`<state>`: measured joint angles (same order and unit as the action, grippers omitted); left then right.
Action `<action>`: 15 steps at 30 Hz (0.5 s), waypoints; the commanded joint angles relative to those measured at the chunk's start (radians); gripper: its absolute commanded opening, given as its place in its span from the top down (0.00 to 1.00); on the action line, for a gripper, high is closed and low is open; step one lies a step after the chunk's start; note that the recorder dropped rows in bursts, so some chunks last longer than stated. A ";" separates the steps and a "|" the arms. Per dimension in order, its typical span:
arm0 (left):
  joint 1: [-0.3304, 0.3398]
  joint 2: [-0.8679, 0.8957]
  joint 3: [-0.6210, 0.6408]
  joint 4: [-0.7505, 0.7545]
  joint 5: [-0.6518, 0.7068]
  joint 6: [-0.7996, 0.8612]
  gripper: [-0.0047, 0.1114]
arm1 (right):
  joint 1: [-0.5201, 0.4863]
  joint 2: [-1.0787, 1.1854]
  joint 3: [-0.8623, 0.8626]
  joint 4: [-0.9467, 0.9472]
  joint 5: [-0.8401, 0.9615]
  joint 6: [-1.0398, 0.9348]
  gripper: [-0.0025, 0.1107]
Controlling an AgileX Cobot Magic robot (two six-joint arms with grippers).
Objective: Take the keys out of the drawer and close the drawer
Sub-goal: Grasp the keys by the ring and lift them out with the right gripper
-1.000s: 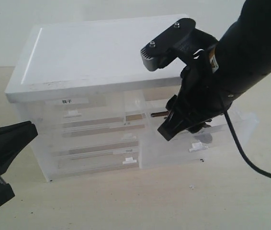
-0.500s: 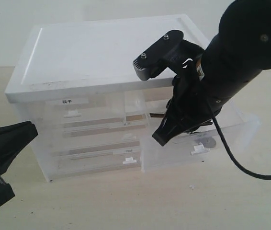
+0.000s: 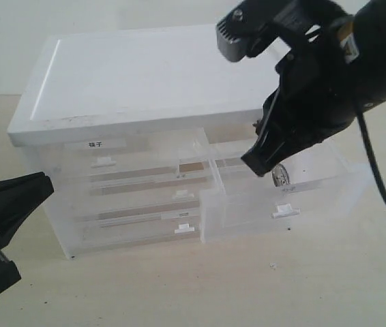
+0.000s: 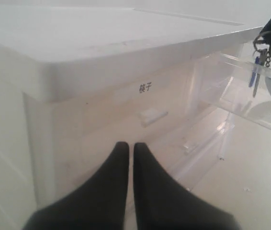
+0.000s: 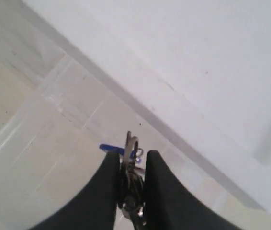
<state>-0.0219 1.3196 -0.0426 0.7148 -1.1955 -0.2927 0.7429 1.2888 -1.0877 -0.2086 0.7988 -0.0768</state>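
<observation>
My right gripper is shut on the keys, which dangle from it just over the open drawer. In the right wrist view the grey metal bunch is pinched between the black fingers, and the blue fob sticks out past the tips. The left wrist view shows the keys hanging above the pulled-out translucent drawer. My left gripper is shut and holds nothing. It sits at the cabinet's left front corner.
The white-topped cabinet holds several translucent drawers. The half-width one with black characters is pushed in, as are the full-width ones below. Pale tabletop lies in front.
My right gripper has risen up and to the right out of the drawer, carrying the keys. The drawer stays pulled out. The left arm has not moved.
</observation>
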 commanded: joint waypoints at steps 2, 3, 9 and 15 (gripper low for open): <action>0.001 0.004 -0.005 0.008 -0.008 -0.006 0.92 | 0.024 -0.089 -0.002 -0.012 -0.036 -0.022 0.98; 0.001 0.004 -0.005 0.008 -0.008 -0.006 0.92 | 0.036 -0.101 -0.002 -0.014 -0.048 -0.021 0.98; 0.001 0.004 -0.005 0.008 -0.008 -0.006 0.92 | 0.092 -0.164 -0.002 -0.028 -0.113 -0.030 0.98; 0.001 0.004 -0.005 0.008 -0.011 -0.006 0.92 | 0.120 -0.176 -0.011 -0.012 -0.179 -0.030 0.98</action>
<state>-0.0219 1.3196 -0.0426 0.7148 -1.1955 -0.2927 0.8483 1.1218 -1.0857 -0.2267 0.6614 -0.1009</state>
